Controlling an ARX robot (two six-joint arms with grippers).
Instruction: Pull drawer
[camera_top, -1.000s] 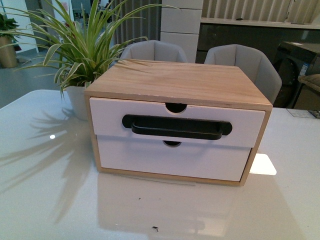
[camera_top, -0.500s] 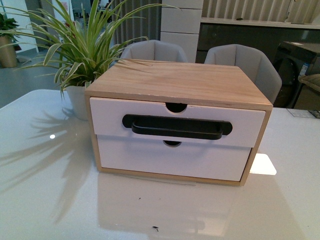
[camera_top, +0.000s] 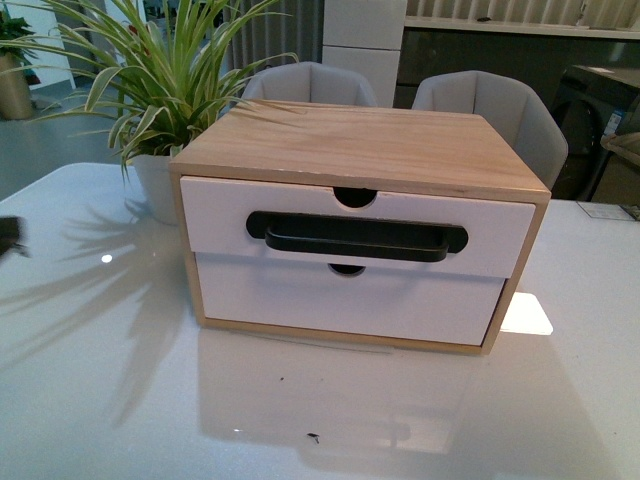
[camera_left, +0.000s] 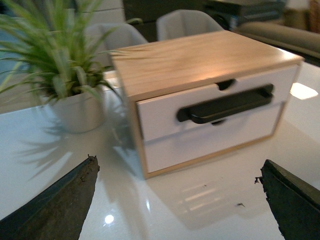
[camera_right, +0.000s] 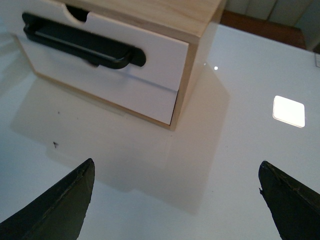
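Observation:
A light wood cabinet (camera_top: 360, 145) stands in the middle of the white table (camera_top: 100, 400). Its upper drawer (camera_top: 220, 215) has a white front, a half-round notch and a long black bar handle (camera_top: 357, 238), and it sits pushed in. Below it is a plain white drawer front (camera_top: 345, 305). My left gripper (camera_left: 182, 200) is open over the table, short of the cabinet's left corner, with the drawer (camera_left: 160, 112) and handle (camera_left: 227, 104) ahead. My right gripper (camera_right: 175, 200) is open near the right corner, apart from the handle (camera_right: 82, 47). Both hold nothing.
A potted plant (camera_top: 150, 90) stands close behind the cabinet's left side. Two grey chairs (camera_top: 310, 85) (camera_top: 495, 105) are beyond the table. A bright patch of light (camera_top: 525, 315) lies on the table right of the cabinet. A dark shape (camera_top: 10, 235) shows at the left edge.
The front view has shifted slightly, so the cabinet sits a little higher in the picture. A dark shape has come in at the left edge. The drawer has not moved.

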